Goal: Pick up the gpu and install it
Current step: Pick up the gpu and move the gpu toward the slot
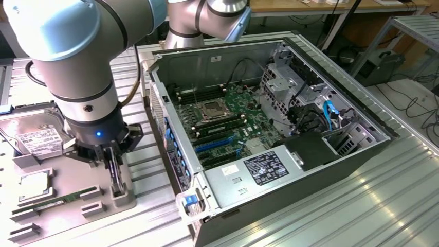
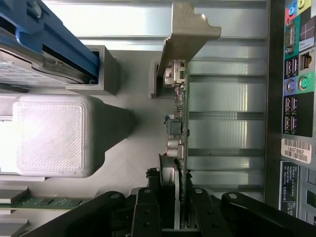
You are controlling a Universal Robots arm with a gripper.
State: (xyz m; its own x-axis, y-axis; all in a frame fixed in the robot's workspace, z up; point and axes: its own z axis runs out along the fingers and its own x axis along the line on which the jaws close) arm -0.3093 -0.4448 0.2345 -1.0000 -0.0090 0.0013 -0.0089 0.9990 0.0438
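We see the claw pinching the gpu by its upper edge; below the claw, a grey holder props the card upright, likely for easy grasping.

Ribbed silver aluminium bench, bright reflections at 4 o'clock. Light wooden desk at 12 o'clock. Grey metal-frame table at 2 o'clock; pale floor beneath.
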